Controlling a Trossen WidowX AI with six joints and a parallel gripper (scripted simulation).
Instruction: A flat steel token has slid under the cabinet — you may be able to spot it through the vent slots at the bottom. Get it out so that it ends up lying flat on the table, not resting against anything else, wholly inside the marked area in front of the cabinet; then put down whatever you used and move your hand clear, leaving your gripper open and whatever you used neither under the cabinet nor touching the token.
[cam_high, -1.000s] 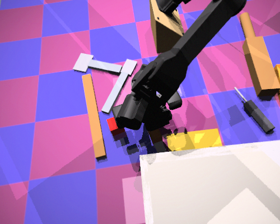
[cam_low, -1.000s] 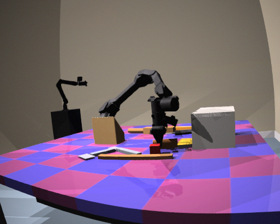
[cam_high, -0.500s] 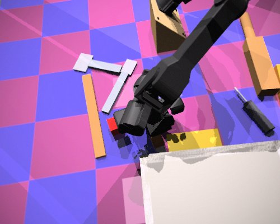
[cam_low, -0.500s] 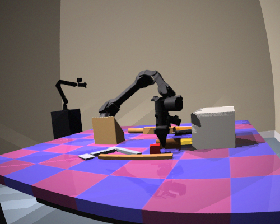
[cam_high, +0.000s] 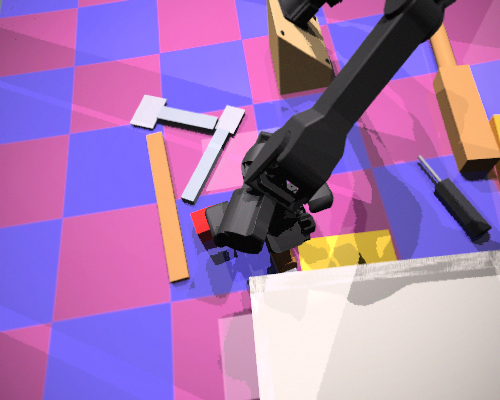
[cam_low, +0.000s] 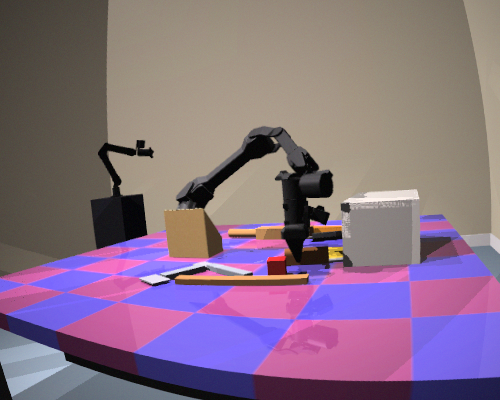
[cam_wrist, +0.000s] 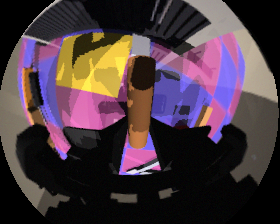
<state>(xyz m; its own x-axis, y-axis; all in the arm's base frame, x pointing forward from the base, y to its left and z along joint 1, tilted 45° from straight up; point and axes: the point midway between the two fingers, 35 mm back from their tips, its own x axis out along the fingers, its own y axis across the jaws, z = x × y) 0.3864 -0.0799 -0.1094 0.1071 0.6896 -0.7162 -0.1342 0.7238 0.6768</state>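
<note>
The cabinet (cam_high: 380, 340) (cam_low: 382, 230) is a pale box; its dark slotted front (cam_wrist: 185, 17) is at the top of the wrist view. The yellow marked area (cam_high: 350, 245) (cam_wrist: 95, 65) lies in front of it, partly shadowed. My gripper (cam_low: 298, 257) (cam_wrist: 138, 118) is low over the table, just beside the yellow area, shut on the brown handle (cam_high: 284, 259) (cam_low: 312, 256) (cam_wrist: 140, 107) of a tool. The tool's light grey part (cam_wrist: 141, 45) runs from the handle's far end towards the cabinet's bottom edge; its tip is hidden. I cannot make out the steel token in any view.
A red block (cam_high: 201, 223) (cam_low: 276, 265) stands near the gripper. Beyond it lie an orange stick (cam_high: 167, 210) (cam_low: 240, 280) and a grey angled piece (cam_high: 187, 119) (cam_low: 232, 270). A black-handled screwdriver (cam_high: 460, 207) and an orange mallet-like piece (cam_high: 462, 115) lie on the other side.
</note>
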